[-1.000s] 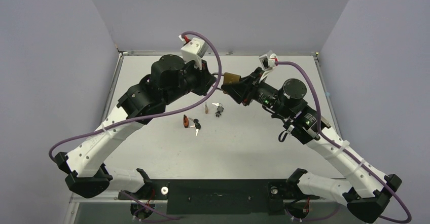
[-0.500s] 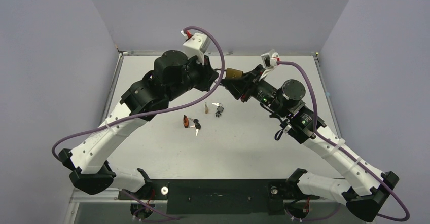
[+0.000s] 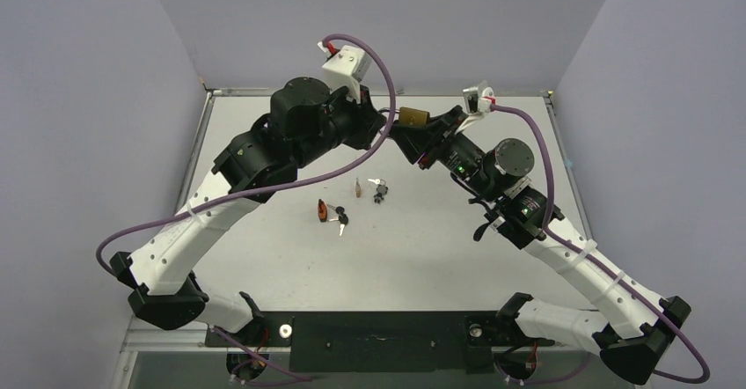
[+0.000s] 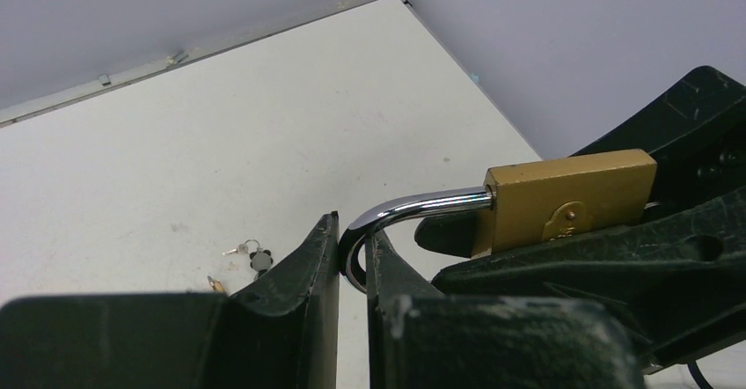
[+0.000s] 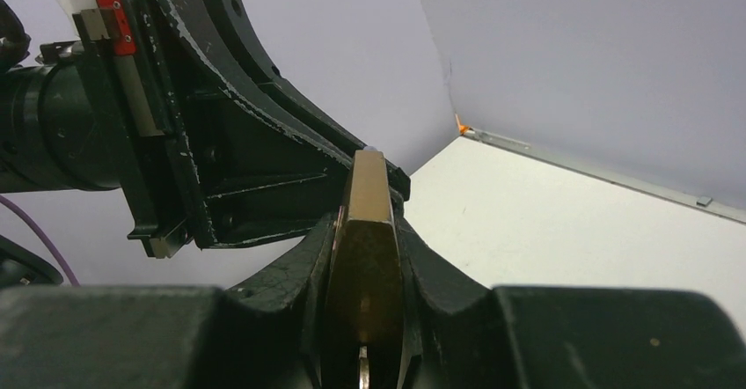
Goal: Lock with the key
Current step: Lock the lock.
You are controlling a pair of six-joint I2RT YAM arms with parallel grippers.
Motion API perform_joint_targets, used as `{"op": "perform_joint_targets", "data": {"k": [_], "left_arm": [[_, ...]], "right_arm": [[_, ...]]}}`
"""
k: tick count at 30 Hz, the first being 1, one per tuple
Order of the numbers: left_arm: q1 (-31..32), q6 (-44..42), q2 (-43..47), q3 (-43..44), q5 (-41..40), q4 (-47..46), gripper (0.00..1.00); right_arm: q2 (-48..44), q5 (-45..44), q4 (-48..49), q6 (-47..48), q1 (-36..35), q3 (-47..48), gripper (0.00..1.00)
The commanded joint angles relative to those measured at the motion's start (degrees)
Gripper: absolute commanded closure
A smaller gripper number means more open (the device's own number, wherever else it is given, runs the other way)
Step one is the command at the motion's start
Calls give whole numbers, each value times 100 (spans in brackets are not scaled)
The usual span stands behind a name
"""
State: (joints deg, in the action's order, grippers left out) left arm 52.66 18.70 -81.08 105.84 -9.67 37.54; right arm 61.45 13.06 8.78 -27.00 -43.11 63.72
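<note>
The lock [image 3: 411, 116], a brass padlock with a silver shackle, is held in the air between both grippers near the table's far middle. My right gripper [image 3: 419, 135] is shut on the brass body [image 5: 368, 239], with a silver key tip showing under it. My left gripper [image 3: 388, 125] is shut on the bend of the shackle [image 4: 413, 206]. In the left wrist view the brass body [image 4: 567, 202] lies between the right gripper's fingers [image 4: 616, 266], and my left gripper [image 4: 352, 253] pinches the shackle's loop.
On the table [image 3: 440, 257] lie a bunch of keys [image 3: 378, 188], a second key [image 3: 340, 220], a small orange-red object [image 3: 323, 210] and a tiny brown piece [image 3: 357, 187]. The keys also show in the left wrist view [image 4: 255, 255]. Walls enclose three sides.
Both arms have carried the lock up and towards the back wall, a little to the right. Both grips stay the same. The things on the table have not moved.
</note>
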Motion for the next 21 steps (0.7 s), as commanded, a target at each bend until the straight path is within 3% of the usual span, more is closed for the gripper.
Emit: {"op": "perform_joint_targets", "data": {"k": [1,14,21], "left_arm": [[1483,846,-278,848,3941,-2587,100],[1881,-1159,-651,2004,3458,-386,100],[2179,-1463,-670,2100,3526,-503,100]], "right_arm": [[1282,1009,-1076,-9,-368,-414,100],[1229,1009,-1777,385,-392,-149,100],[1338,1102,-1920,497,-472,-99,100]]}}
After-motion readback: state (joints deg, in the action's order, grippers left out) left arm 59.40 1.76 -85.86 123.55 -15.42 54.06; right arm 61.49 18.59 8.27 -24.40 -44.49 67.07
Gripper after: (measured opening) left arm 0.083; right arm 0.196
